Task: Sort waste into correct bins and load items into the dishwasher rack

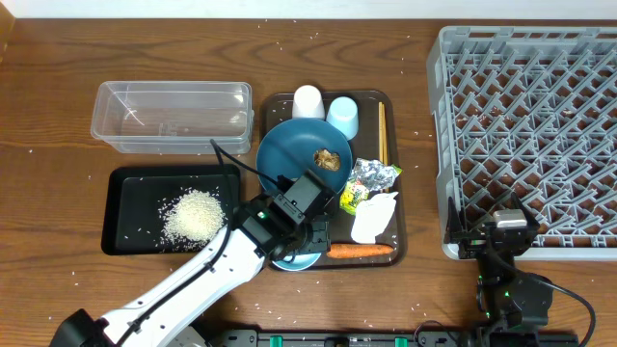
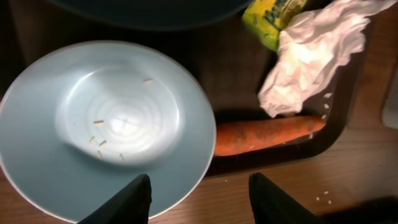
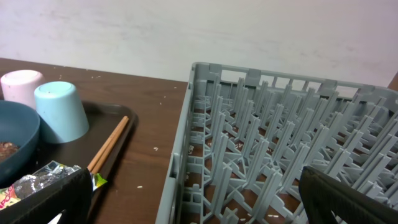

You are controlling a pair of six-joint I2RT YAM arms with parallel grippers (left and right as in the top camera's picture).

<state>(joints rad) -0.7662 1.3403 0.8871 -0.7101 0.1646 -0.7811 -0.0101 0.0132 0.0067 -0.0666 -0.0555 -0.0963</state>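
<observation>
My left gripper (image 1: 301,229) is open over the front of the brown serving tray (image 1: 395,246). In the left wrist view its fingers (image 2: 202,199) straddle the near rim of the light blue bowl (image 2: 118,124), which holds a few rice grains. The orange carrot (image 2: 267,134), white napkin (image 2: 311,56) and green-yellow wrapper (image 2: 273,15) lie to its right. The dark blue plate (image 1: 294,149) carries the brown lump (image 1: 329,159); the foil (image 1: 366,173) lies beside it. A rice pile (image 1: 196,214) sits in the black tray (image 1: 130,188). The clear container (image 1: 169,116) looks empty. My right gripper (image 1: 506,229) is open at the grey rack's (image 1: 530,125) front left corner.
The white cup (image 1: 308,101), light blue cup (image 1: 343,116) and chopsticks (image 1: 382,130) stand at the back of the serving tray; the right wrist view also shows the light blue cup (image 3: 59,112) and chopsticks (image 3: 109,143). Loose rice grains dot the wooden table.
</observation>
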